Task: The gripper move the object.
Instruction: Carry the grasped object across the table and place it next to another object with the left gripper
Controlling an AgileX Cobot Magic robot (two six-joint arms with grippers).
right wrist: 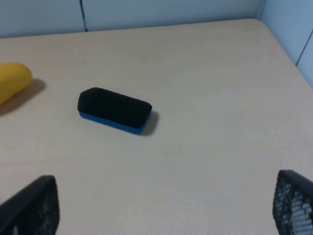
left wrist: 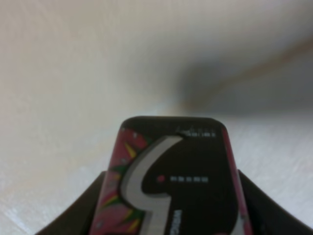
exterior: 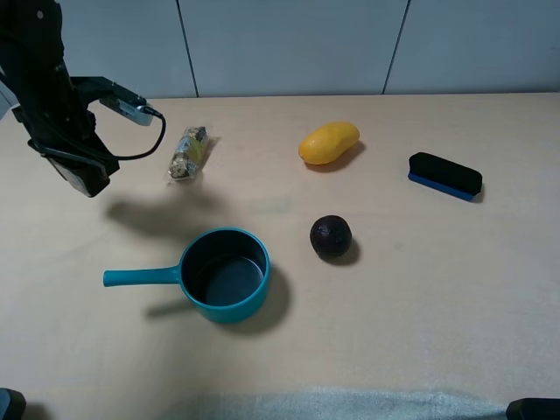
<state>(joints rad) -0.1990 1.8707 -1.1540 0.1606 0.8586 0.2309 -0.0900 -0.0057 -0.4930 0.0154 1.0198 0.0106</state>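
Note:
My left gripper [exterior: 86,179] hangs above the far left of the table, shut on the object [left wrist: 181,181], a small black box with a white "5" mark and red-pink patches. In the left wrist view the box fills the space between the dark fingers [left wrist: 73,215] and is held off the table surface. In the exterior high view the box is hard to tell apart from the black arm end. My right gripper [right wrist: 164,203] is open and empty, its mesh-textured fingertips [right wrist: 34,203] set wide apart, short of the black-and-blue eraser [right wrist: 115,110].
A teal saucepan [exterior: 223,276] with its handle pointing left sits front centre. A dark round fruit [exterior: 331,236], a yellow mango [exterior: 329,143], a crinkled yellow-silver wrapper [exterior: 188,153] and the eraser [exterior: 444,175] lie on the beige table [exterior: 420,289].

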